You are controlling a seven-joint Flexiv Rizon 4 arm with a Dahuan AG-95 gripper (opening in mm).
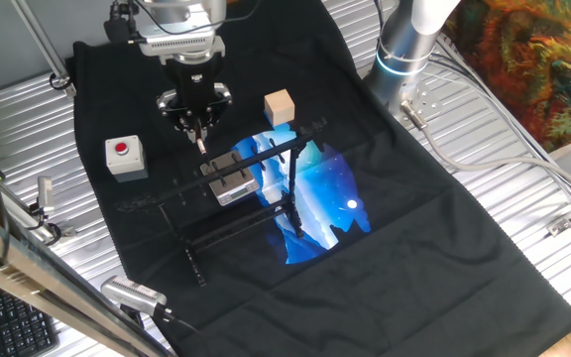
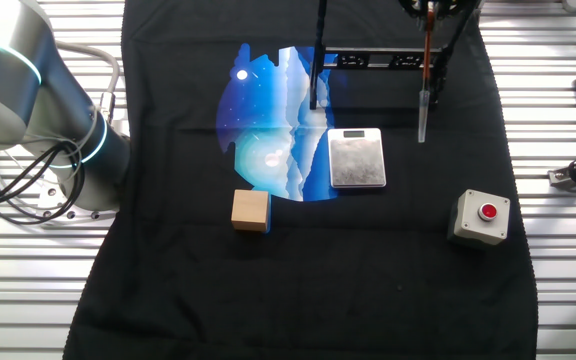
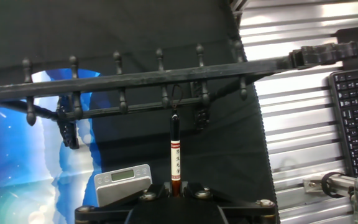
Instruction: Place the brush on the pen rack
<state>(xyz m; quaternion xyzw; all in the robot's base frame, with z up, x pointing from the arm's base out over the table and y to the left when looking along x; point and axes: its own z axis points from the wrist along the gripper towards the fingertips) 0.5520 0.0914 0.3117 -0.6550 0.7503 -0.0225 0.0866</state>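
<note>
My gripper (image 1: 198, 127) points down over the black cloth and is shut on the brush (image 1: 202, 144), a thin stick with a reddish-brown shaft. In the hand view the brush (image 3: 174, 152) runs straight out from between my fingers (image 3: 174, 186), and the loop at its far end lies right by a peg of the pen rack (image 3: 135, 78). The rack is a black frame of long bars with several pegs (image 1: 266, 149). In the other fixed view the brush (image 2: 425, 90) hangs upright just in front of the rack's bar (image 2: 388, 62).
A small grey metallic block with a display (image 1: 231, 178) (image 2: 356, 158) sits at the edge of the blue print by the rack. A wooden cube (image 1: 279, 107) stands behind it, and a grey box with a red button (image 1: 125, 156) is to the left. A keyboard (image 3: 356, 118) lies off the cloth.
</note>
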